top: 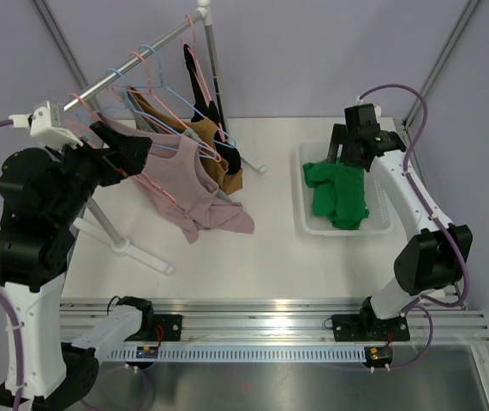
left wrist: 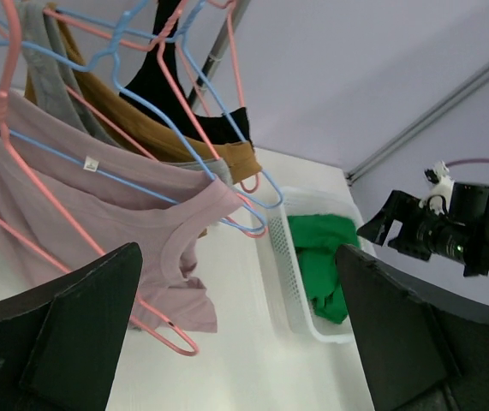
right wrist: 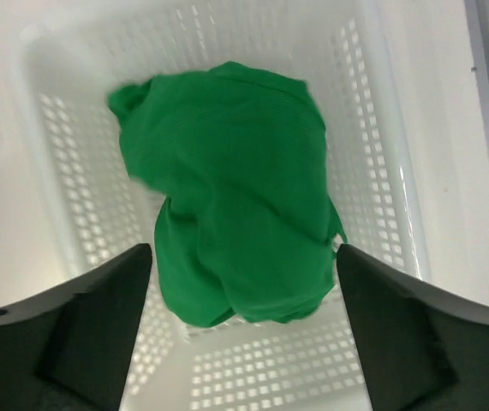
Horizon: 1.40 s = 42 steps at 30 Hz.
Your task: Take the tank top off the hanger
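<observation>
Left tool (top: 128, 152): jaws wide apart, empty, at the shoulder of the dusty-pink fabric tank top (top: 188, 184). The garment hangs to its right, its length trailing down onto the white worktop (top: 261, 257). Right tool (top: 345, 151): also spread, well apart. The left arm is nearer.

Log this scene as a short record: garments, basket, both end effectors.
pink tank top: on a hanger on the rack, hem trailing on the table
also on rack: brown top, black top
basket: white, holds a green garment
left end effector: open, near the pink tank top, holding nothing
right end effector: open, above the basket, holding nothing
</observation>
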{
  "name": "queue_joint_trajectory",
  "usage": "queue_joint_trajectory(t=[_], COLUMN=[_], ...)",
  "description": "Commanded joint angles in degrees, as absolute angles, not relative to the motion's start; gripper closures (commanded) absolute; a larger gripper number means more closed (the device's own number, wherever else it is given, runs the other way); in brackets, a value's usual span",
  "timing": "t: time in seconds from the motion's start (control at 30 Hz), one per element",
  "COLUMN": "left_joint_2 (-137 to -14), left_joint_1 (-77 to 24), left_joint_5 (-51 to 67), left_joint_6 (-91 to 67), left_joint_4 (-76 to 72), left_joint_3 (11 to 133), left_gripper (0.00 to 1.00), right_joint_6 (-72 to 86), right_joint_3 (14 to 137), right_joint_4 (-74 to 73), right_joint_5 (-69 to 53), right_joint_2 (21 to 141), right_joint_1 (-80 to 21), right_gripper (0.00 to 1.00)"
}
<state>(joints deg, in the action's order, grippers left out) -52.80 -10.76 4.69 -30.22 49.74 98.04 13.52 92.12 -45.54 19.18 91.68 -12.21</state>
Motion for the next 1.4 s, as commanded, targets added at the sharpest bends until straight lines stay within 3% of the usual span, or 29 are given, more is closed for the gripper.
queue_joint_trajectory(t=[0.0, 0.1, 0.23, 0.4, 0.7, 0.77, 1.03, 1.17, 1.37], left_joint_2=[-56.86, -59.50, -62.57, -67.05, -74.79, -76.10, -79.97, -84.02, -83.24], left_joint_1=[-10.81, -16.06, -29.15, -32.43, -32.61, -32.70, -32.52, -32.43, -32.43], left_joint_5=[0.27, -6.92, -26.43, -37.85, -43.76, -44.21, -46.14, -47.81, -48.69], left_joint_6=[-29.00, -28.39, -29.62, -33.48, -33.92, -33.57, -30.76, -31.64, -33.40], left_joint_4=[50.27, 52.73, 56.06, 58.09, 54.50, 53.44, 47.64, 49.74, 48.17], left_joint_3=[100.72, 103.53, 105.99, 105.65, 105.73, 105.91, 105.99, 108.37, 104.16], left_gripper=[0.01, 0.01, 0.01, 0.01, 0.13, 0.22, 0.24, 0.43, 0.57], right_joint_6=[17.49, 18.28, 18.45, 18.63, 20.13, 20.13, 19.86, 19.42, 18.90], right_joint_3=[87.90, 85.79, 81.83, 80.60, 73.23, 71.73, 67.06, 66.71, 66.27], right_joint_4=[-41.75, -40.96, -38.24, -39.99, -38.50, -37.88, -36.74, -36.56, -36.56], right_joint_5=[21.09, 17.86, 13.11, 3.88, -8.69, -11.23, -15.73, -16.26, -16.96], right_joint_2=[87.81, 84.04, 76.04, 70.59, 62.59, 61.70, 58.54, 57.57, 56.87], right_joint_1=[-12.30, -12.39, -12.31, -12.30, -12.39, -12.39, -12.39, -12.48, -12.39], right_gripper=[0.01, 0.00, 0.01, 0.01, 0.01, 0.02, 0.04, 0.04, 0.04])
